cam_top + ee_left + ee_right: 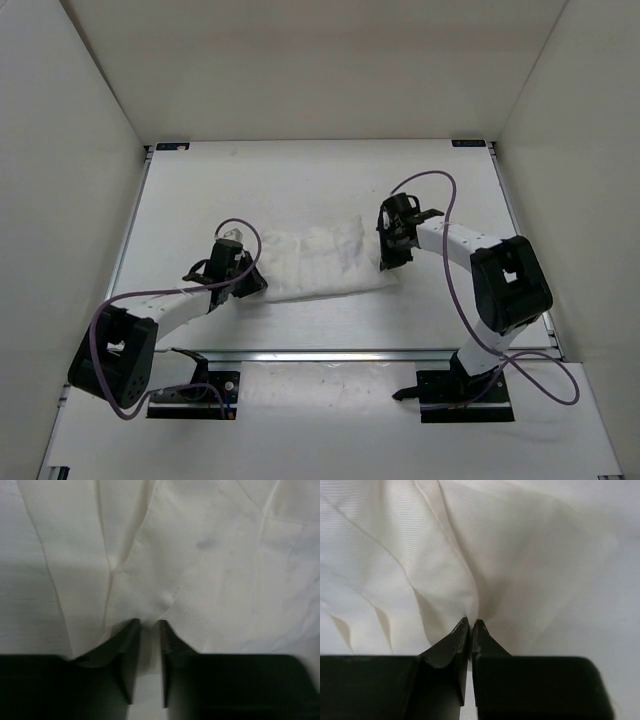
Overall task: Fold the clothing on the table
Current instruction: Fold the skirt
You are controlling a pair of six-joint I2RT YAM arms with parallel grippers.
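Top external, clothing (320, 262) lying left-right, left tool (147, 624) parted, right tool (470, 622) pinching it

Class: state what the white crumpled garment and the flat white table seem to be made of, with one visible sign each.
The white crumpled garment: thin woven cloth, perhaps cotton, matte; fine weave lines and soft creases show close up. The flat white table: rigid smooth board, perhaps laminate, matte; it lies flat, with no glare.

The clothing (320, 262) lies on the bench (300, 180), between the left claw (252, 282) and the right claw (388, 264). Each claw sits at one end.
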